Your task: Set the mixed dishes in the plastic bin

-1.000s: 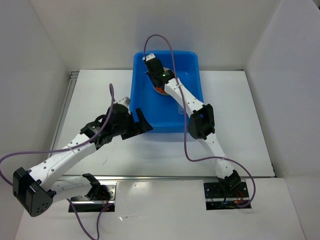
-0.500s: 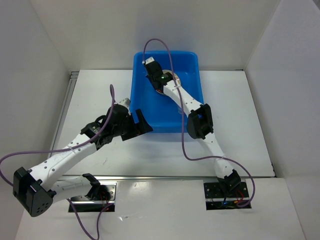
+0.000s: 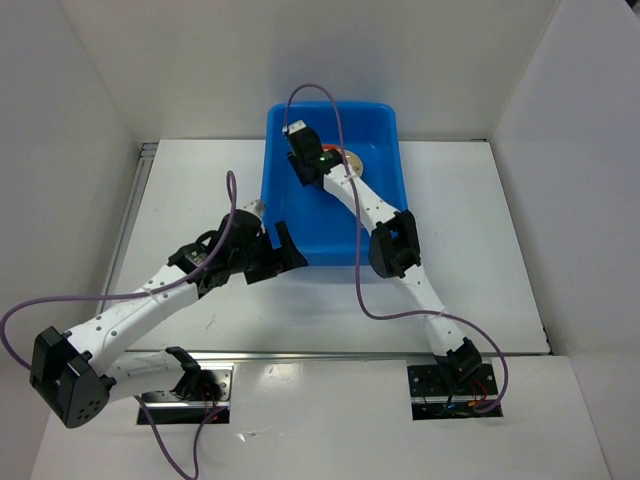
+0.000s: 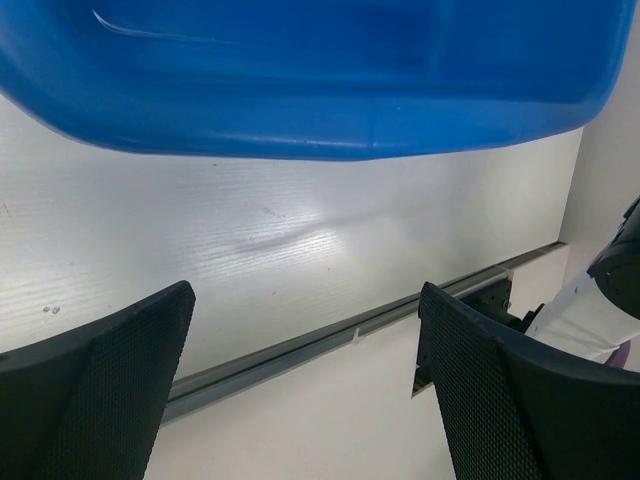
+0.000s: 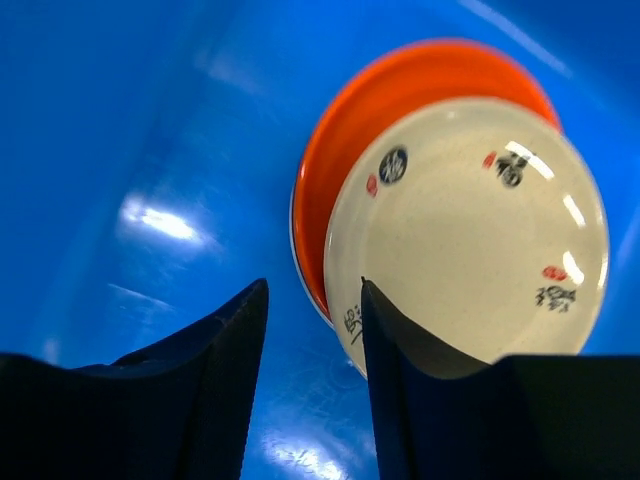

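The plastic bin (image 3: 284, 214) is a bright blue tub at the back middle of the table. Inside it a cream plate with black and red marks (image 5: 470, 230) lies on an orange plate (image 5: 345, 150); from above the cream plate (image 3: 352, 158) shows beside the right wrist. My right gripper (image 5: 313, 300) hangs inside the bin (image 5: 130, 130) with its jaws apart and blue floor and part of both plates' rims between them, the cream plate's rim by one finger. Outside the bin's near left corner my left gripper (image 3: 284, 250) stands wide open over bare table, also seen in its wrist view (image 4: 305, 300), under the bin wall (image 4: 300, 80).
A grey metal rail (image 4: 300, 345) runs along the table's near edge. White walls enclose the table on three sides. Purple cables (image 3: 360, 290) loop off both arms. The right arm's lower part (image 4: 610, 290) shows at the edge of the left wrist view.
My right gripper's jaws have parted and the cream plate now rests on the orange one. The right wrist shifted slightly left in the bin. The left arm edged a little toward the bin.
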